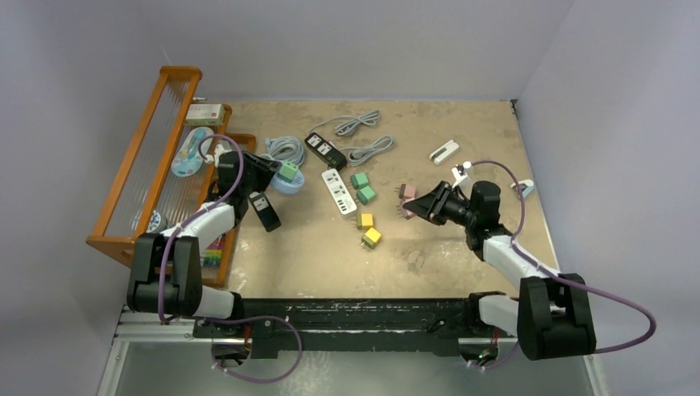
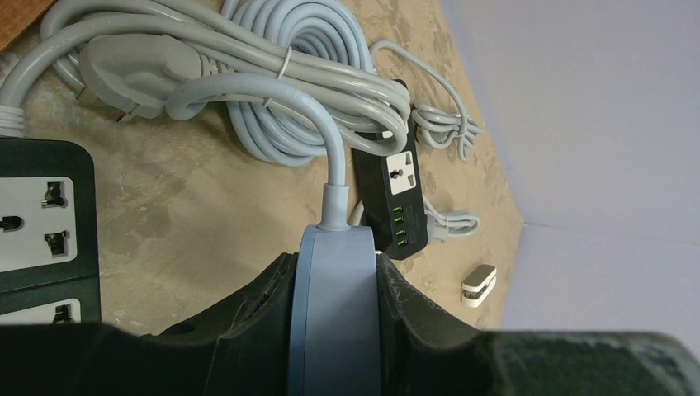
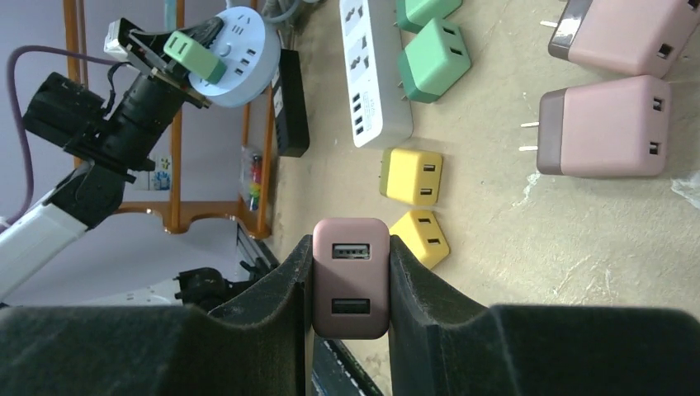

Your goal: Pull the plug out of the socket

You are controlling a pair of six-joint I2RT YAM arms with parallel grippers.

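Observation:
My left gripper [image 1: 275,175] is shut on the rim of a round light-blue socket [image 1: 287,185] and holds it on edge above the table. A green plug [image 1: 289,170] sits plugged into its face, and this also shows in the right wrist view [image 3: 194,56]. In the left wrist view the socket's rim [image 2: 334,313] is clamped between the fingers, with its grey cable [image 2: 289,74] coiled beyond. My right gripper [image 1: 423,205] is shut on a pink plug [image 3: 350,276], well right of the socket. Two more pink plugs [image 3: 603,128] lie on the table.
A wooden rack [image 1: 148,165] stands at the left. A white power strip [image 1: 338,191], two green plugs [image 1: 361,186], two yellow plugs [image 1: 369,231], a black power strip [image 1: 325,150] [image 1: 265,211] and grey cables [image 1: 367,150] lie mid-table, and another black power strip lies at the left by the rack. A white clip [image 1: 444,152] lies far right.

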